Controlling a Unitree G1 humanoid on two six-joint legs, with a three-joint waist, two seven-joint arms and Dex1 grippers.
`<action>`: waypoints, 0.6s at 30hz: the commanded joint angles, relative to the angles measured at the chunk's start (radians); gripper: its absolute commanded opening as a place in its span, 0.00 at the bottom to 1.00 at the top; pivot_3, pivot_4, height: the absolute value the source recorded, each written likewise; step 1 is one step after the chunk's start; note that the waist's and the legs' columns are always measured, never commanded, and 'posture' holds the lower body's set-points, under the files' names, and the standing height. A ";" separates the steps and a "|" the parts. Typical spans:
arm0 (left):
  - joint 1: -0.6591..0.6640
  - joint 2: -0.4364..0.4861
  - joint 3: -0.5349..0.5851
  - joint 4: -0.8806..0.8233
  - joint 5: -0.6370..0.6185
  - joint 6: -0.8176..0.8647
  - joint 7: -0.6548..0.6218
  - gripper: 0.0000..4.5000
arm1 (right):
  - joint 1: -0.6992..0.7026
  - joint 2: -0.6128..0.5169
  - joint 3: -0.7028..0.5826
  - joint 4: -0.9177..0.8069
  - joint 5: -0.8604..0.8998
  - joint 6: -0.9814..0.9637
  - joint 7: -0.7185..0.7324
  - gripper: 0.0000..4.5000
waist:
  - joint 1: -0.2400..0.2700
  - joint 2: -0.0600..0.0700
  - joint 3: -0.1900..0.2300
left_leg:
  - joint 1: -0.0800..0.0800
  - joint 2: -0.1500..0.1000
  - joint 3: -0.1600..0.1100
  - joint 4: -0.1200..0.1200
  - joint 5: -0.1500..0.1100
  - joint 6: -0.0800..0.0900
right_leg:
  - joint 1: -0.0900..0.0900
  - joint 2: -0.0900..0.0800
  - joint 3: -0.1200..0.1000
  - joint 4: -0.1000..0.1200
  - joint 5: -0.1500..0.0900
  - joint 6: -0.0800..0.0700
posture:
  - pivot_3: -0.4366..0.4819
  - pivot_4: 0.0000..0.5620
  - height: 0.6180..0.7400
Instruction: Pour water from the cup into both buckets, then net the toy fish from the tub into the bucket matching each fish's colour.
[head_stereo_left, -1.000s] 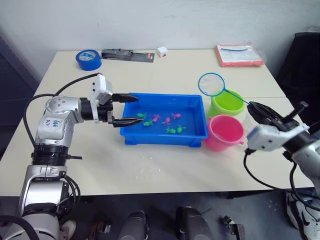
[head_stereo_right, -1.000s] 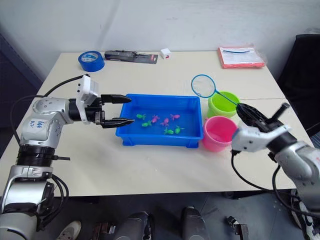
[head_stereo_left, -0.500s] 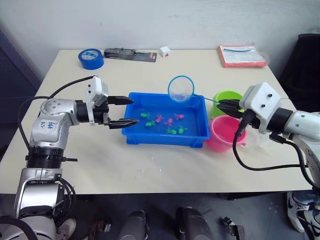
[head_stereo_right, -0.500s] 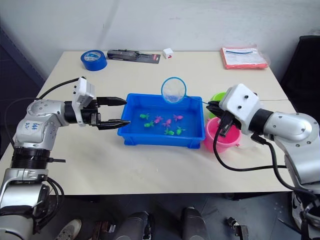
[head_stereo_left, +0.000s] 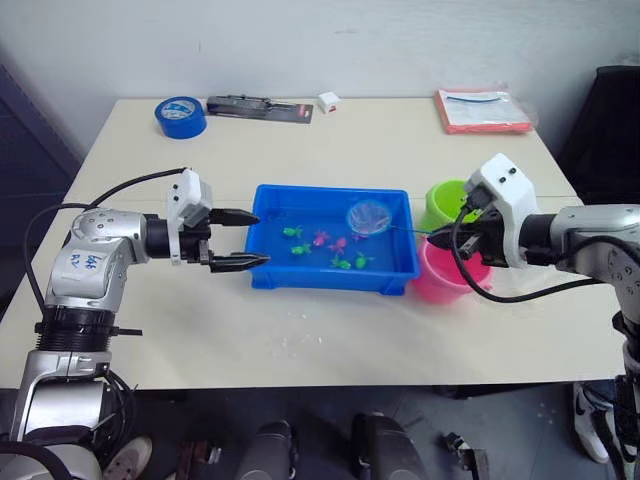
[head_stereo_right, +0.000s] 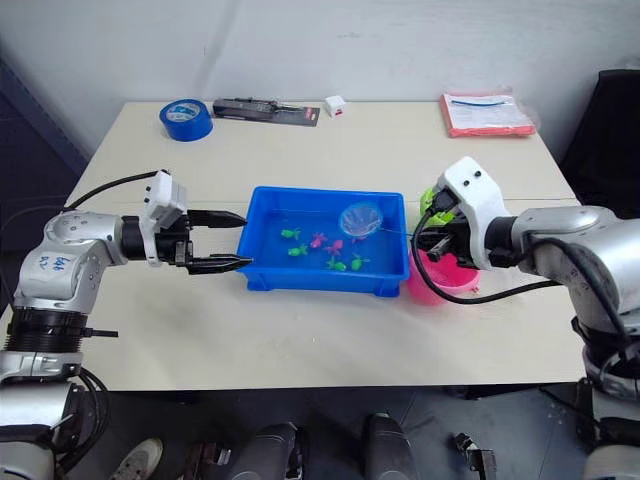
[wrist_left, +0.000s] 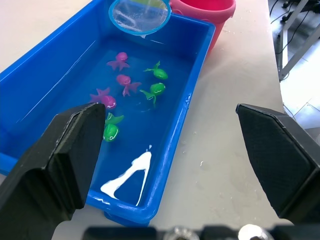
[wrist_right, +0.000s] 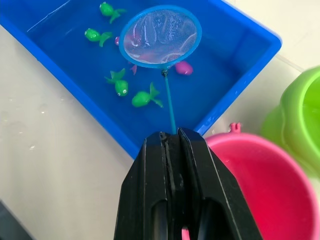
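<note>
Here we judge the net (wrist_right: 161, 36), poised over the tub (head_stereo_left: 262, 270), light and whippy, best pinched at its handle end as the right gripper (wrist_right: 170, 142) does, the left gripper (head_stereo_left: 240, 240) spread wide.

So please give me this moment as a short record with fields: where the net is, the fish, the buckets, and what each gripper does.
net: small round net with light blue ring over the shallow bright blue plastic tub, at the end nearer the buckets
right gripper: shut on the net's thin handle
left gripper: open, at the tub's opposite end, holding nothing
fish: tiny green and pink plastic fish lie in the tub's water
buckets: lime green pail and pink pail beside the tub
table items: blue tape roll at far edge
</note>
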 joint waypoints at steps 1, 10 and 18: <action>0.004 0.014 0.024 -0.038 -0.024 0.006 0.006 1.00 | -0.049 -0.008 -0.046 0.023 0.042 0.088 -0.008 0.18 | 0.001 0.000 0.000 | 0.000 0.000 0.000 0.000 0.000 0.000 | 0.000 0.000 0.000 0.000 0.000 0.000 | 0.48 0.27 0.98; 0.041 0.007 0.033 -0.077 -0.039 0.006 0.038 1.00 | -0.088 -0.098 0.039 0.157 0.173 0.094 -0.072 0.18 | 0.000 0.000 0.000 | 0.000 -0.001 0.000 -0.001 0.000 0.000 | -0.001 -0.002 0.000 0.000 0.000 0.000 | 0.48 0.27 0.98; 0.060 0.012 0.039 -0.102 -0.051 0.013 0.058 1.00 | -0.099 -0.101 0.105 0.234 0.274 0.094 -0.181 0.18 | -0.001 0.000 0.000 | -0.001 -0.001 0.000 -0.001 0.000 0.000 | -0.001 -0.002 -0.001 -0.001 0.000 0.000 | 0.48 0.27 0.98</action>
